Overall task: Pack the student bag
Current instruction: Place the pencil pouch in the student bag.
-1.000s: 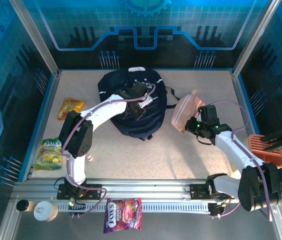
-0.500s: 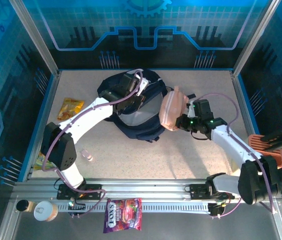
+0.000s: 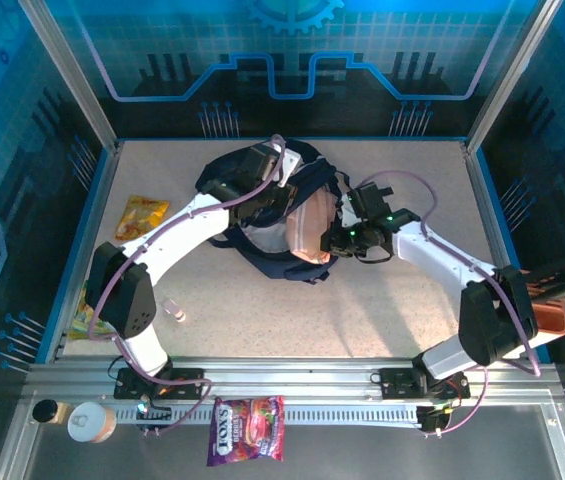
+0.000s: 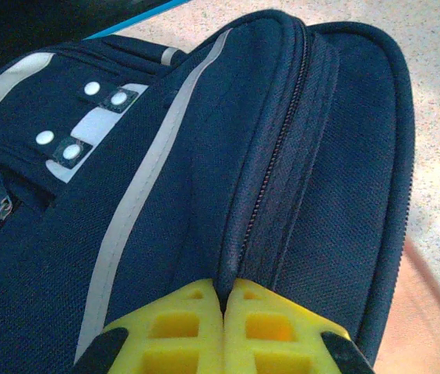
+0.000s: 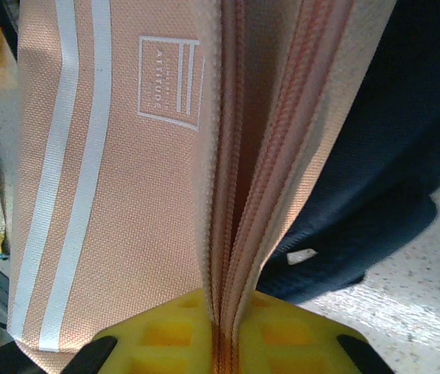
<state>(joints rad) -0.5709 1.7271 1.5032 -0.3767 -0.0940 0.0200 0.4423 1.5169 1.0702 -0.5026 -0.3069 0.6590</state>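
Note:
The student bag [image 3: 247,185], dark navy with white stripes, lies at the middle back of the table. My left gripper [image 3: 280,198] is shut on a fold of its fabric beside the zipper [image 4: 274,179], the yellow fingers [image 4: 181,327] pressed together on it. A pink pencil pouch [image 3: 307,228] with white stripes hangs at the bag's opening. My right gripper [image 3: 329,240] is shut on the pouch's zipper edge [image 5: 239,195], with the navy bag [image 5: 391,156] just behind. The pouch [image 4: 430,319] also shows at the lower right of the left wrist view.
An orange snack packet [image 3: 142,215] and a green one [image 3: 90,312] lie at the table's left, with a small bottle [image 3: 174,310] near the left arm. An orange tray [image 3: 547,300] sits at the right edge. A candy bag [image 3: 247,415] and a cup [image 3: 90,422] rest by the front rail.
My right gripper has carried the pink pouch leftward from the table's right side to the bag's opening. My left gripper has pulled the bag's fabric back and up.

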